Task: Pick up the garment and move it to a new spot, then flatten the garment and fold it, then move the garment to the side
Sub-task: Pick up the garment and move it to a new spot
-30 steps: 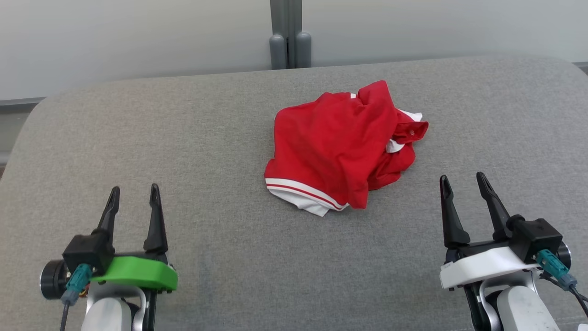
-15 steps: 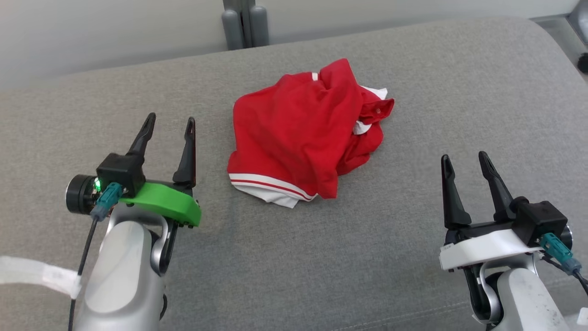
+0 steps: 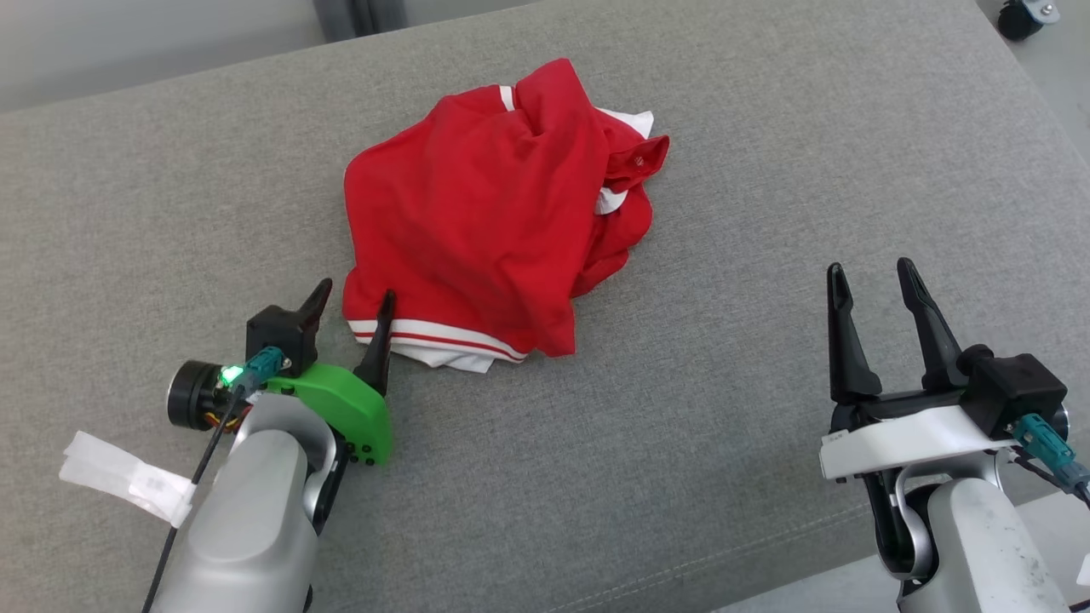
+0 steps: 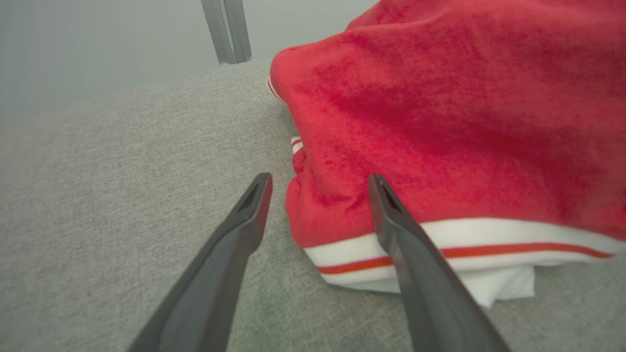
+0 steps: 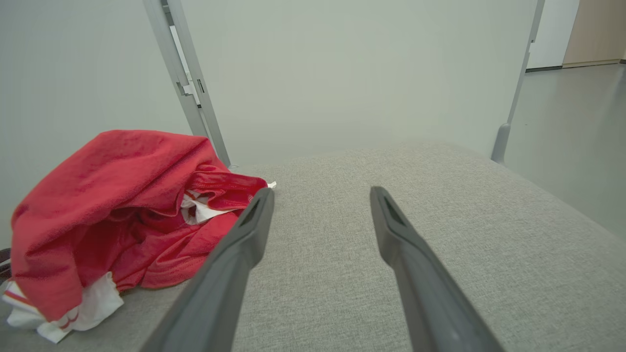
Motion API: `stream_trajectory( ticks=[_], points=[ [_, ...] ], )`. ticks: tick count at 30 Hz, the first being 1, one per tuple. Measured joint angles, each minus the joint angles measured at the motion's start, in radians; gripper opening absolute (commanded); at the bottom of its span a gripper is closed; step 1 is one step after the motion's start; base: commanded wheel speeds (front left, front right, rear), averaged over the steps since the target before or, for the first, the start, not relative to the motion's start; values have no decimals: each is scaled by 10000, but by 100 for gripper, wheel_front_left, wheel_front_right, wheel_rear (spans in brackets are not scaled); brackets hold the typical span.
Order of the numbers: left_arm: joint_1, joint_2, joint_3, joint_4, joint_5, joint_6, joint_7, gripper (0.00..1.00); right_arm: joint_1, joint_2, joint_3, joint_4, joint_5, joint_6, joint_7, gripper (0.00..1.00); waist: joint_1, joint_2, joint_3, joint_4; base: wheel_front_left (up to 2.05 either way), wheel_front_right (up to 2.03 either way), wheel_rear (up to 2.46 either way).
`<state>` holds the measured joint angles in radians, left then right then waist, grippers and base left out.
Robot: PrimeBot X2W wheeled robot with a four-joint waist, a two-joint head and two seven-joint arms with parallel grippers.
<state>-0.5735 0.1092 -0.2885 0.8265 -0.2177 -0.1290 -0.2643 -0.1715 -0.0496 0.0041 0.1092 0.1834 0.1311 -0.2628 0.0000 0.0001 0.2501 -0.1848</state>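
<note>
The garment [image 3: 477, 213] lies on the padded surface [image 3: 681, 443], left pincer [image 3: 358, 289] at its near-left corner, right pincer [image 3: 870, 266] well apart.

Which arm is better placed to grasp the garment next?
Left. The left gripper stands open at the red garment's striped hem corner, fingers either side of it. The right gripper, also open, hovers over the gray cushion, apart from the garment.
</note>
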Motion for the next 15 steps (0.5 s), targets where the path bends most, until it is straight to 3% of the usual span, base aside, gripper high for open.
stream_trajectory(
  ticks=[6,7,8,9,15],
  points=[
    [-187,-127,-732,1018,-284,0,-6,100,-77,2,84,-17,10,0,2,100,0,0,168,-141,0,0,0],
    [-236,-171,-848,1122,-395,2,-8,72,-88,2,77,-25,15,0,2,100,0,0,188,-150,0,0,0],
    [-281,-190,-913,1154,-451,2,-10,32,-90,0,54,-27,15,0,2,100,0,0,203,-151,0,0,0],
    [-348,-205,-989,1170,-504,2,-8,0,-90,0,21,-27,15,0,0,100,0,0,215,-141,0,0,0],
    [-485,-134,-1221,784,-750,0,0,0,-89,-2,-81,-33,27,0,2,100,0,0,167,-48,0,0,0]
  ],
)
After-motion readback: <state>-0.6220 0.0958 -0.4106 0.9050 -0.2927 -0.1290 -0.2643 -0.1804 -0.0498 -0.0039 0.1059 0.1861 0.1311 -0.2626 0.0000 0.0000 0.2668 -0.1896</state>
